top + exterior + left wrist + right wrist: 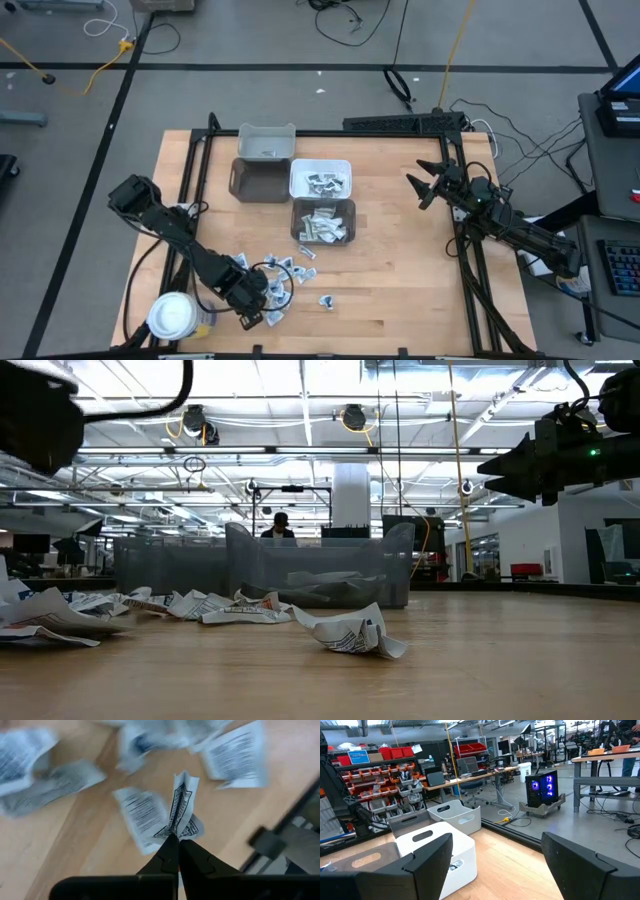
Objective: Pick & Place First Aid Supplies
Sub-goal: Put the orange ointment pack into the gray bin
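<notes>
One packet (176, 810) is pinched between the tips of the left gripper (176, 851), whose fingers are pressed together on its creased lower edge so that the paper stands up folded above them. From above, the left gripper (252, 290) sits low over the near-left part of the table (400, 290), right in the loose scatter of first aid supplies (285, 275), with the white-lidded jar (172, 314) just beside the arm at the table's near edge.

Around the held packet, several more white printed packets lie flat on the wood, and a single stray one (327, 301) rests a little apart toward the middle. From table height I count a ragged line of crumpled packets (240, 608) in front of the bins.

Farther out, four bins stand together near the centre: the white bin (320, 178) and the dark bin nearer the front (322, 221) both already hold a layer of packets, while the grey bin (263, 141) at the back looks nearly empty. I judge the sorting roughly half done, with a fair pile left to lift.

Over on the right side, the right gripper (428, 184) hangs raised above the table with its fingers spread wide, holding nothing and waiting.
</notes>
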Available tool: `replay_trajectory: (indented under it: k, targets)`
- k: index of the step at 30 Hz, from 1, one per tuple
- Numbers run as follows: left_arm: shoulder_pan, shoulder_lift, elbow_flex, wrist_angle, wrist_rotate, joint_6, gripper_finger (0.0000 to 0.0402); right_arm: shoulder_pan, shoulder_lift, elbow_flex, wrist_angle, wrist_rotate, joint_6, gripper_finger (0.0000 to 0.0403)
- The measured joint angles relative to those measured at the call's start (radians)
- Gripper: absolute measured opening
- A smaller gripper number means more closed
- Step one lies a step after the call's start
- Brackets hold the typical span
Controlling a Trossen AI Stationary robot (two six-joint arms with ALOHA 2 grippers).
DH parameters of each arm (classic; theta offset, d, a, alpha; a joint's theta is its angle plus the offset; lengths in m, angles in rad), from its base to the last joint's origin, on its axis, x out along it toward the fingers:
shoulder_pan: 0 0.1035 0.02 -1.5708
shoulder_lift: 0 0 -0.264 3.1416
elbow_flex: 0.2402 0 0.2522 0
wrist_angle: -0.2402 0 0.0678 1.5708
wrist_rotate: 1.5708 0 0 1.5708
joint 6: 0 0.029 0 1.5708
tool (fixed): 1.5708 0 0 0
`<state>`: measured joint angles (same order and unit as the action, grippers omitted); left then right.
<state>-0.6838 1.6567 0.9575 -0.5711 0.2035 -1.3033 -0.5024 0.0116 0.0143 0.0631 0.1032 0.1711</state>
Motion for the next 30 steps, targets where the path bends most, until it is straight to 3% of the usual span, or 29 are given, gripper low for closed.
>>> replay_trajectory:
  k: [15,20,30]
  targets:
    - [0.008,-0.001,-0.007,0.003,0.026,-0.052,0.0105,0.000,0.000,0.000,0.000,0.000,0.000,0.0297]
    - [0.008,-0.001,-0.007,0.070,0.027,-0.086,0.0110,0.000,0.000,0.000,0.000,0.000,0.000,0.0297]
    - [0.022,0.045,0.017,0.077,0.009,0.020,0.0093,0.000,0.000,0.000,0.000,0.000,0.000,0.0297]
